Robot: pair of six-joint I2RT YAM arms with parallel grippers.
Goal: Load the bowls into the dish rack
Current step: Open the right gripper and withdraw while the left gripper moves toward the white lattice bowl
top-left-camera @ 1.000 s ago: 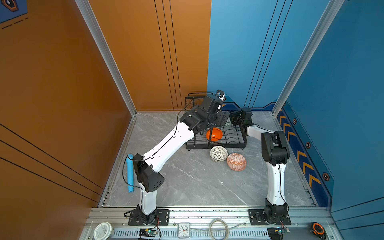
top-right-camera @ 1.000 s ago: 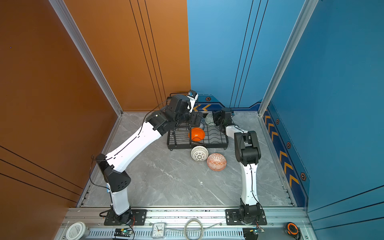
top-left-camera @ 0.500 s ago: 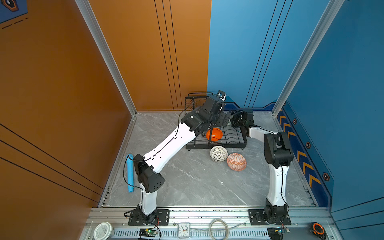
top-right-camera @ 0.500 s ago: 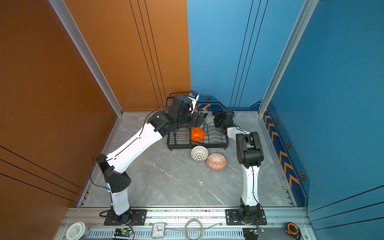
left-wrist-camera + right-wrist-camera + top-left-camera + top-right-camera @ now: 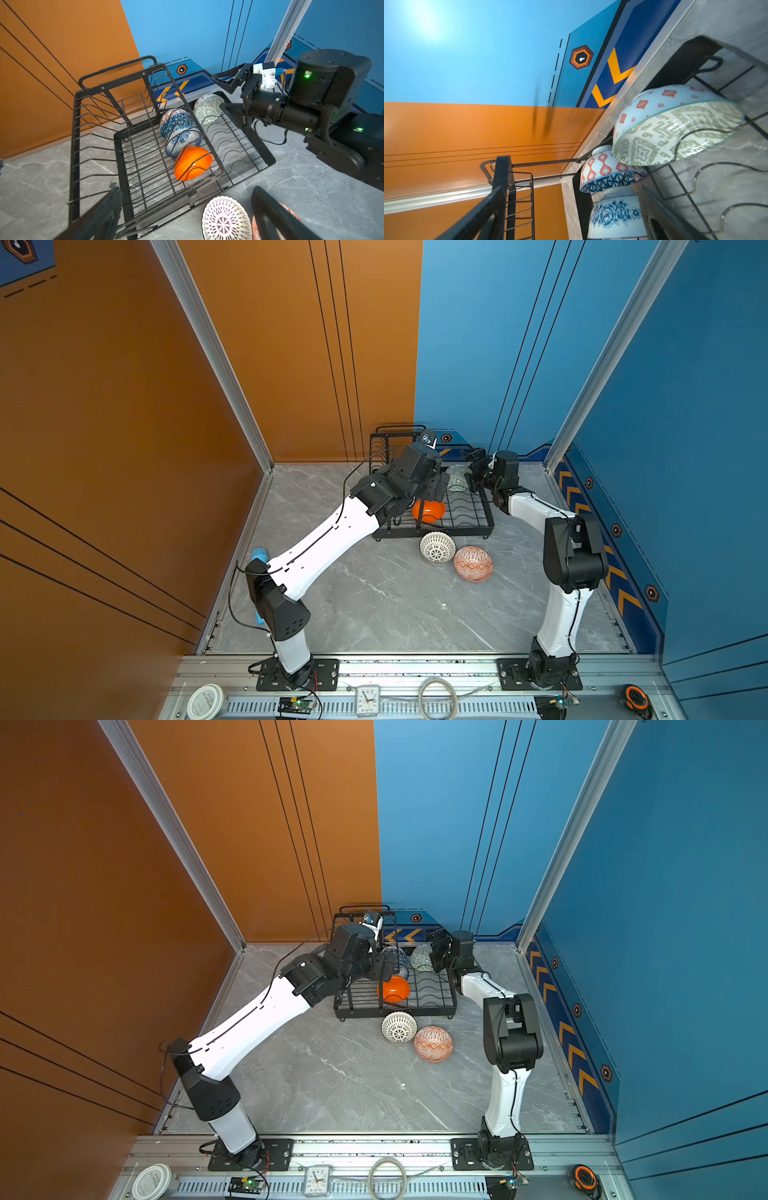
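Your left arm (image 5: 324, 539) reaches across to the dish rack (image 5: 432, 531), which stands at the back of the grey table (image 5: 374, 605) near the far wall. The left jaws are spread wide and hold nothing. They hover over the rack's front edge.

Four bowls sit on edge in the wire slots of the rack's lower tray. The blue geometric bowl (image 5: 176, 122), the blue floral bowl (image 5: 182, 141) and the plain orange bowl (image 5: 192, 163) form one close row, with the orange one nearest the front. The pale green bowl (image 5: 207, 109) leans in the next row, at the back.

Your right arm (image 5: 540, 506) comes in from the rack's right side. The right jaws are also wide open, just beside the green bowl and not clamped on it. You cannot tell whether one of them touches its rim.

Two bowls are not yet loaded. The white-black lattice bowl (image 5: 436, 547) lies on the table just in front of the rack, and the orange-white diamond bowl (image 5: 473, 564) lies right beside it. A light-blue cylinder (image 5: 258, 553) lies by the left wall, partly hidden behind the left arm.
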